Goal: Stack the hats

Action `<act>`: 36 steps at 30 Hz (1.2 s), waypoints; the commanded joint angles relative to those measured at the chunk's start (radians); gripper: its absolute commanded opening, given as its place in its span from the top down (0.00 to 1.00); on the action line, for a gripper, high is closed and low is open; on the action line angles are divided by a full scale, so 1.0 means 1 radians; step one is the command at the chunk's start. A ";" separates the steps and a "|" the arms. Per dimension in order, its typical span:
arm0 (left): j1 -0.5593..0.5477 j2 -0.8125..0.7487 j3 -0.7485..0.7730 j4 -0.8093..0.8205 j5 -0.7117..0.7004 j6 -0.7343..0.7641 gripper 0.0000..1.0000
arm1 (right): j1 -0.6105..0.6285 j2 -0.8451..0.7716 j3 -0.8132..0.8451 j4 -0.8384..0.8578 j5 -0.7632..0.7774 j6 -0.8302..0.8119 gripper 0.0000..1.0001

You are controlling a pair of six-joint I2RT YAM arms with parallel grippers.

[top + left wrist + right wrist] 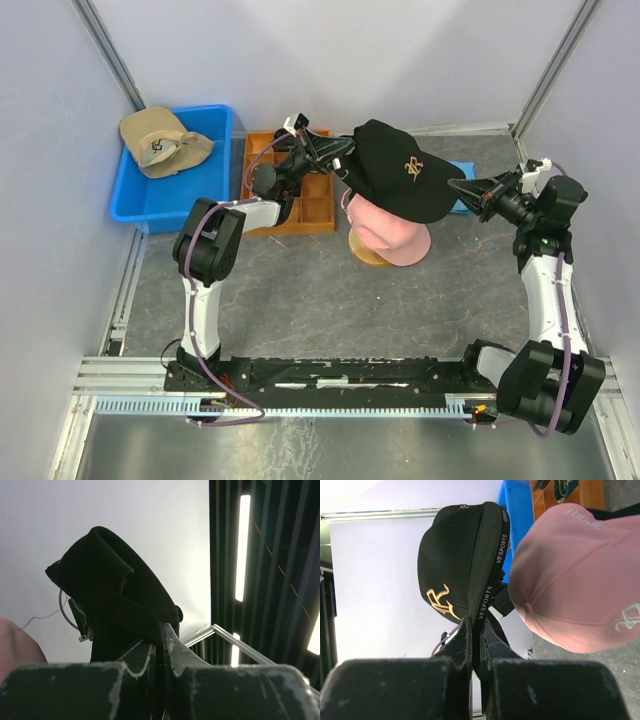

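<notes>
Grey table bears blue bin, orange tray; left gripper and right gripper pinch black cap over pink cap

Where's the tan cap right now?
Top view, far left: the tan cap lies over the far left corner of the blue bin, which sits just left of the orange tray.

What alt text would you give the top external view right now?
A black cap is held over a pink cap at mid-table, pinched on opposite sides by the left arm's fingers and the right arm's fingers. A tan cap lies in a blue bin at far left, beside an orange compartment tray.
</notes>
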 commanded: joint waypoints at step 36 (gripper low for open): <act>-0.019 -0.114 -0.014 0.090 0.021 -0.226 0.97 | -0.081 -0.050 -0.079 -0.342 0.090 -0.318 1.00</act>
